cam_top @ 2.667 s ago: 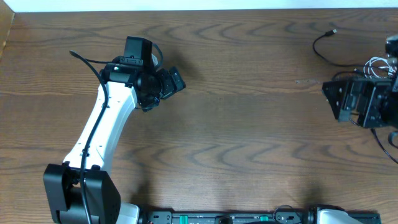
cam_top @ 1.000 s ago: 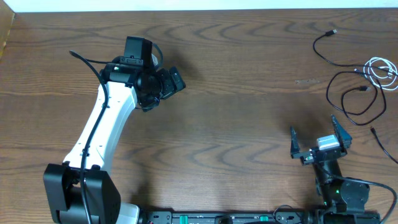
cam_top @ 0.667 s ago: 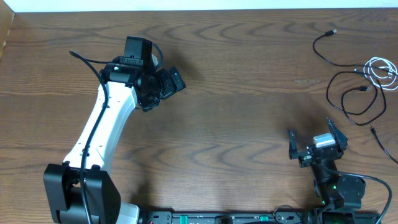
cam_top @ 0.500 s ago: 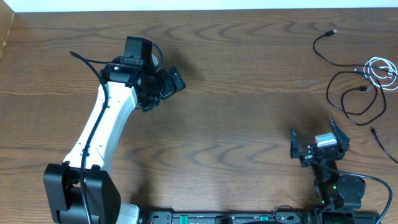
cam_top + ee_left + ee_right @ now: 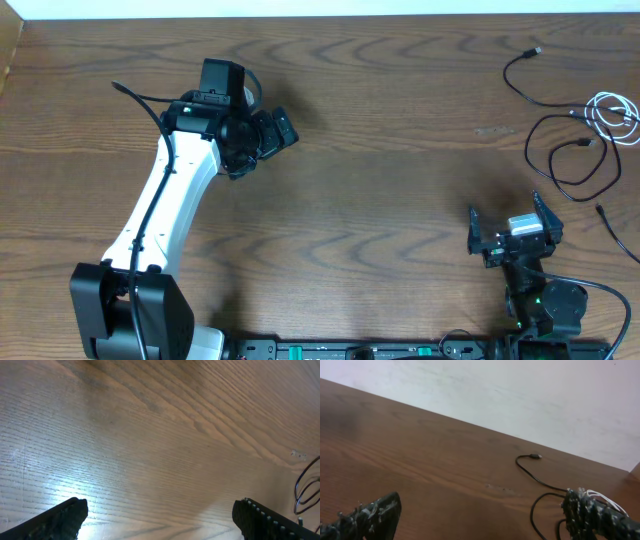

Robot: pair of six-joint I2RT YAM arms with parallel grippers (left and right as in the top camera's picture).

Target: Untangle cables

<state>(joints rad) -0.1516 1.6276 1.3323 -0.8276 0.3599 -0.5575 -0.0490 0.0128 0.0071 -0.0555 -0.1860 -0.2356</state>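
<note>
The cables lie together at the far right corner of the dark brown wood-grain worktop. A thin black cord with a small plug end curls nearest the far edge. Just beside it toward the right edge sits a loosely coiled white cord. A second thin black cord forms a wide loop toward the near edge from these two. Its far side runs up against the white coil, but whether the two cross there cannot be told. A short black cord end lies by the right edge, a little nearer again.

The right gripper stands near the near edge, toward the right, apart from the cords and touching none of them. In the right wrist view its black fingers sit at opposite lower corners, spread wide with nothing between them. Beyond them the plug-ended black cord lies on the wood.

The left gripper, on the white left arm, sits in the far left part of the worktop, well apart from the cables. In the left wrist view its fingers are likewise spread wide over bare wood, holding nothing. Thin black cord loops show only at that view's right edge.
</note>
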